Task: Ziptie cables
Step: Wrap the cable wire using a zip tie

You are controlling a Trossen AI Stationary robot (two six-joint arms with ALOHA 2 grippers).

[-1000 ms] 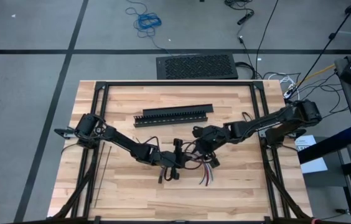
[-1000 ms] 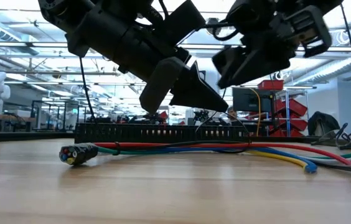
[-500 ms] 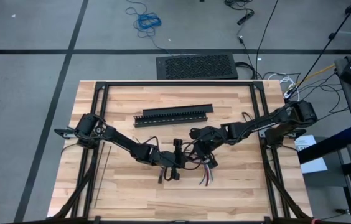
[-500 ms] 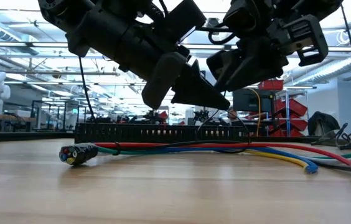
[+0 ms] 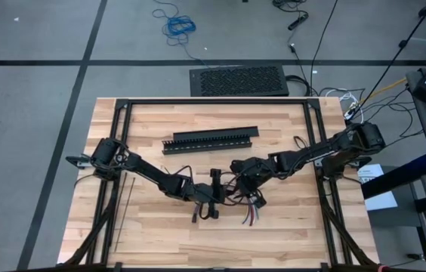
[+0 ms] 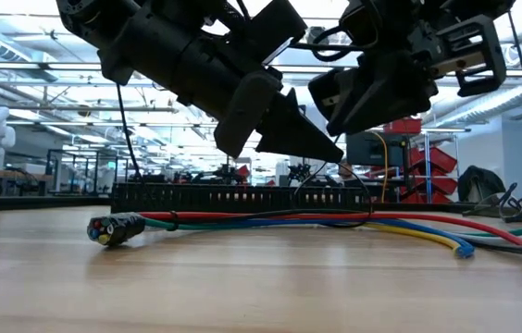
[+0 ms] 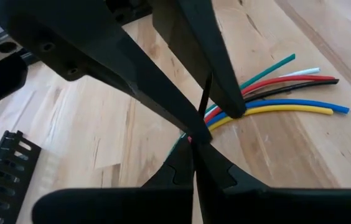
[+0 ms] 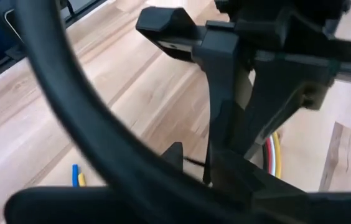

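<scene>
- Left gripper (image 7: 210, 121) over the middle of the wooden table (image 5: 160, 227), above the cables (image 6: 335, 222), fingers pinched together on a thin black ziptie (image 7: 201, 102) that runs up between their tips.
- Right gripper (image 5: 243, 175) just beside the left one, hanging above the same bundle; fingers narrow, hold on anything impossible to tell.
- Cables lying flat on the table top, near its centre: red, green, blue, yellow, black and white wires side by side, one end gathered into a dark stub (image 6: 118, 228), the other ends fanned apart (image 7: 312, 93).
- A thin black loop around the wires near the gathered end in the low view.
- Long black slotted channel (image 5: 211, 140) behind the bundle, well apart from both grippers.
- Another thin black strap (image 5: 125, 205) lying straight near the table's left edge.
</scene>
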